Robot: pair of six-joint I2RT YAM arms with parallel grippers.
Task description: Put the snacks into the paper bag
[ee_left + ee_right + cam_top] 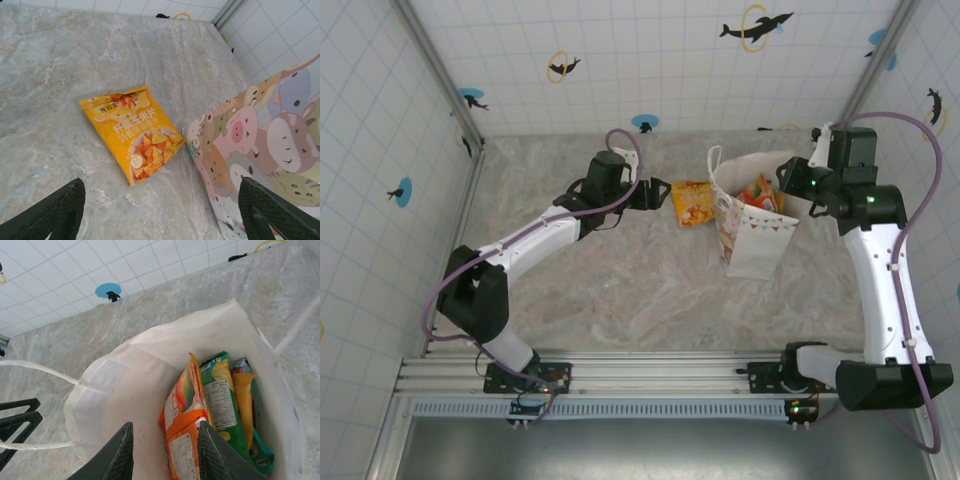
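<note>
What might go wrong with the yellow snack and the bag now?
The yellow packet lies beside the paper bag, so the open left gripper might knock the bag over reaching for it. The right gripper hangs over the bag's mouth near a cord handle and might snag it when lifting away.

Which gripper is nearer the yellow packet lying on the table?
Left. The left gripper sits right beside the yellow packet, aimed at it. The right gripper hangs over the mouth of the paper bag, which stands between it and the packet.
</note>
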